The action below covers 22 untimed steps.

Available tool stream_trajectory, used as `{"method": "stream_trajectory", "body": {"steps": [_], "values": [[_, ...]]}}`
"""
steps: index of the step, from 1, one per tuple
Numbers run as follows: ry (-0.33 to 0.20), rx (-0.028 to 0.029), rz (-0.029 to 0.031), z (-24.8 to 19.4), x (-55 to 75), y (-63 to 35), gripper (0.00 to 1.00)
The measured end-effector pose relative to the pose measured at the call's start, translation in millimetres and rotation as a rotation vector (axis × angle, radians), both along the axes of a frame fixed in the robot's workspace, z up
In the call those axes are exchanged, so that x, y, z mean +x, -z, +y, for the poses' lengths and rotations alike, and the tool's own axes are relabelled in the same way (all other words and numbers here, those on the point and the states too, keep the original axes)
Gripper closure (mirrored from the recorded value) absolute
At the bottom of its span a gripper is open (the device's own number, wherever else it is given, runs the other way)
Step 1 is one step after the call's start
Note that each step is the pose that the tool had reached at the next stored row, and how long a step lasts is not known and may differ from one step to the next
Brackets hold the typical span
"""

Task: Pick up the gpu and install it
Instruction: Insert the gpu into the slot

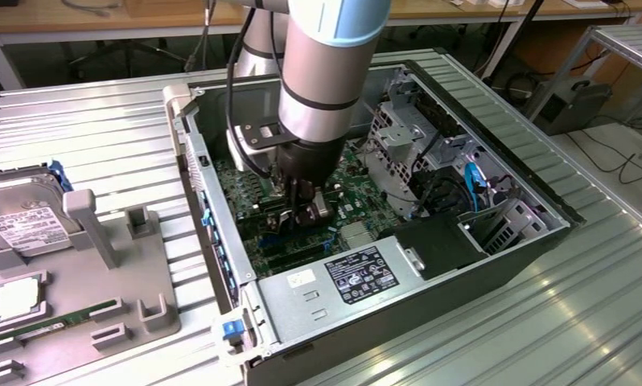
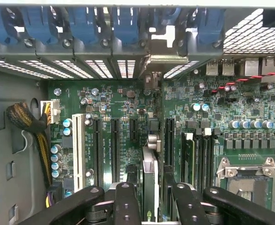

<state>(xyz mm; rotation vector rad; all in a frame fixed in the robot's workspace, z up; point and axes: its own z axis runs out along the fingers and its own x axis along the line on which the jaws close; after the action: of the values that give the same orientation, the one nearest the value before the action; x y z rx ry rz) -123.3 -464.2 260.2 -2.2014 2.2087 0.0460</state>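
Observation:
The gpu (image 2: 149, 174) shows edge-on in the wrist view as a thin dark card standing upright over the motherboard's black expansion slots (image 2: 115, 147). Its silver bracket (image 2: 161, 46) reaches the slotted rear panel of the case. My gripper (image 2: 152, 200) is part open around the gpu, with one black finger (image 2: 126, 201) on each side of the card. In the exterior view the gripper (image 1: 305, 207) is deep inside the open computer case (image 1: 536, 205), just above the green motherboard (image 1: 246, 193), open around the gpu (image 1: 318, 211). Whether the card's edge sits in a slot I cannot tell.
A power supply (image 1: 343, 277) fills the case's near end, and a drive cage (image 1: 407, 129) stands at the exterior view's right. Outside, a grey fixture (image 1: 96, 265) holds a hard drive (image 1: 26, 225) and a green memory stick (image 1: 53, 326). A CPU socket (image 2: 245, 176) and braided cables (image 2: 32, 124) flank the slots.

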Motion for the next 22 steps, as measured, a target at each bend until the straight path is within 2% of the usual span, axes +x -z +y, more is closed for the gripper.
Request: {"method": "stream_trajectory", "body": {"steps": [8, 10, 11, 12, 14, 15, 22], "values": [[0.000, 0.0001, 0.0000, 0.0, -0.1, -27.6, 0.66], [0.000, 0.0003, -0.0002, 0.3, -0.6, -28.7, 0.68], [0.000, 0.0003, -0.0002, 0.4, -0.7, -28.7, 0.75], [0.000, 0.0002, -0.0001, 0.5, -0.8, -28.8, 0.75], [0.000, 0.0001, 0.0000, 0.5, -0.9, -28.8, 0.87], [0.000, 0.0001, 0.0000, 0.5, -0.9, -28.8, 0.89], [0.000, 0.0001, 0.0000, 0.8, -0.9, -28.9, 0.89]]}}
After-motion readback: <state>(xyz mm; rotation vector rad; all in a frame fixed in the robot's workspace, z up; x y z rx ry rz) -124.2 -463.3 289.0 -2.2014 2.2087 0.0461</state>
